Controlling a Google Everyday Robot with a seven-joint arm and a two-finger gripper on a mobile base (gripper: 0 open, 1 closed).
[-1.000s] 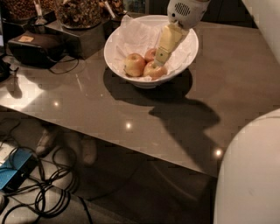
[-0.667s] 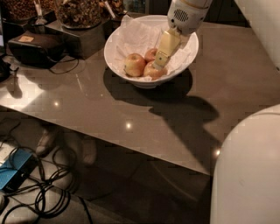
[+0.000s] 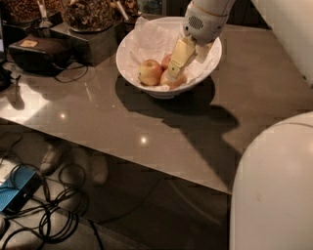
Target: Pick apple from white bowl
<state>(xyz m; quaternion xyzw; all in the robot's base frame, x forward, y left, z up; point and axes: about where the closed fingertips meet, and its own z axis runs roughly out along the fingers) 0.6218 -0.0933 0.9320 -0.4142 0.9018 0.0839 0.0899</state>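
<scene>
The white bowl (image 3: 205, 68), lined with crumpled white paper, stands at the back of the table. Three apples lie in it. A golden-yellow apple (image 3: 177, 83) with an orange-red blush lies at the front middle, partly hidden. A paler yellow apple (image 3: 150, 72) lies to its left and a smaller, redder apple (image 3: 166, 60) behind it. My gripper (image 3: 172, 75) reaches down into the bowl from the upper right, and its tip is on the blushed apple, to the right of the other two.
The bowl stands on a brown glossy table (image 3: 98, 117). Dark boxes (image 3: 41, 51) and jars of snacks (image 3: 88, 14) stand at the back left. Cables and a blue box (image 3: 19, 193) lie on the floor below. My white body (image 3: 274, 185) fills the lower right.
My gripper has moved lower and a little left, deeper into the bowl, down onto the front apple. The apples and the bowl have not moved.
</scene>
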